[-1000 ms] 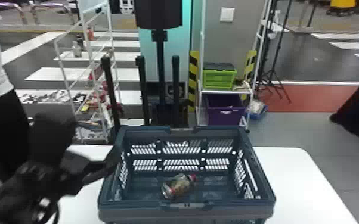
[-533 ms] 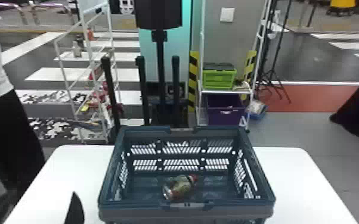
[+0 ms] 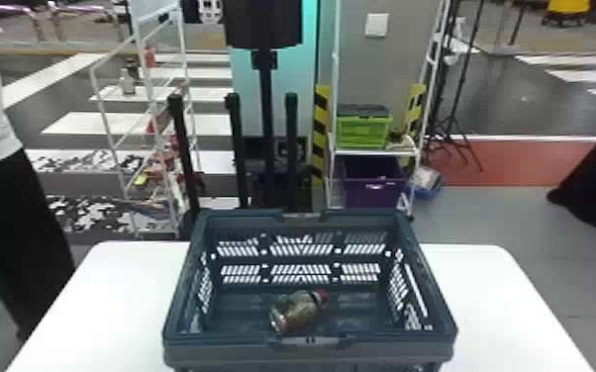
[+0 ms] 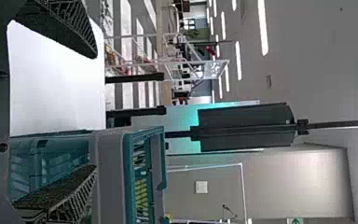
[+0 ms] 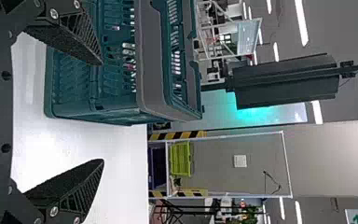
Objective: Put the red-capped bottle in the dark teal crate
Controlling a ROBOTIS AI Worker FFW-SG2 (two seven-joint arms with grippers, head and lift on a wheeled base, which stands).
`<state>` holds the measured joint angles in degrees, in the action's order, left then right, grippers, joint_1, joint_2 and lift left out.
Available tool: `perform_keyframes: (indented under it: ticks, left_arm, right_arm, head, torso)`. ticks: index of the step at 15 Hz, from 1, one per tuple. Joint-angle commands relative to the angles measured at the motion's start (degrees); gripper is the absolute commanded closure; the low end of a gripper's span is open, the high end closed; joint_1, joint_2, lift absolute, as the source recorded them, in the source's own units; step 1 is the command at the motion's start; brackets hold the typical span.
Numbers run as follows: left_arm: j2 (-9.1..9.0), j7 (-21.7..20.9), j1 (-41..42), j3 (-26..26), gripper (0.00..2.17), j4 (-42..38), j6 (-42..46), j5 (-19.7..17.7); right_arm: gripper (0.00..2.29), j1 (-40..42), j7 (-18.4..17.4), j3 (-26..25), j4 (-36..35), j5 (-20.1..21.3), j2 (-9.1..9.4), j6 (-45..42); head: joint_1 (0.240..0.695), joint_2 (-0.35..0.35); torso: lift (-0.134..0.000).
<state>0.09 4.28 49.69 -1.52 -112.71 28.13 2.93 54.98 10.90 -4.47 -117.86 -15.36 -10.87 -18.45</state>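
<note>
Behind the white bench (image 3: 114, 302), a green box (image 3: 363, 132) sits on a shelf (image 3: 373, 153) with a purple box (image 3: 373, 190) below it. On the bench stands the crate (image 3: 223, 350), and the bottle (image 3: 298, 312) is inside, lying on its side on the crate floor towards the near wall, its red cap (image 3: 322, 296) pointing away and to the right. So the placing looks done — the bottle is in and nothing is holding it. The left end effector (image 4: 95, 112) and the right end effector (image 5: 102, 112) are both open and empty, fingers well apart. What is left, I'd judge, is little or nothing — at most, parking the arms
</note>
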Motion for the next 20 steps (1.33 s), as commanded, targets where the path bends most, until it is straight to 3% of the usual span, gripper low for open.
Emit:
perform_keyframes:
  ticks: [1,20]
  left_arm:
    - [-0.17,-0.06,-0.12,0.03,0.03,0.91,0.39,-0.74]
    - [0.0,-0.06,-0.21,-0.32,0.03,2.05,0.21,-2.85]
  right_arm:
    - [0.15,-0.05,0.0,0.17,-0.09,0.5,0.5,0.13]
    - [0.15,0.92,-0.09,0.43,-2.29,2.97,2.17,2.24]
  head:
    - [0.499,0.0]
    - [0.499,0.0]
  torso:
    - [0.0]
    - [0.0]
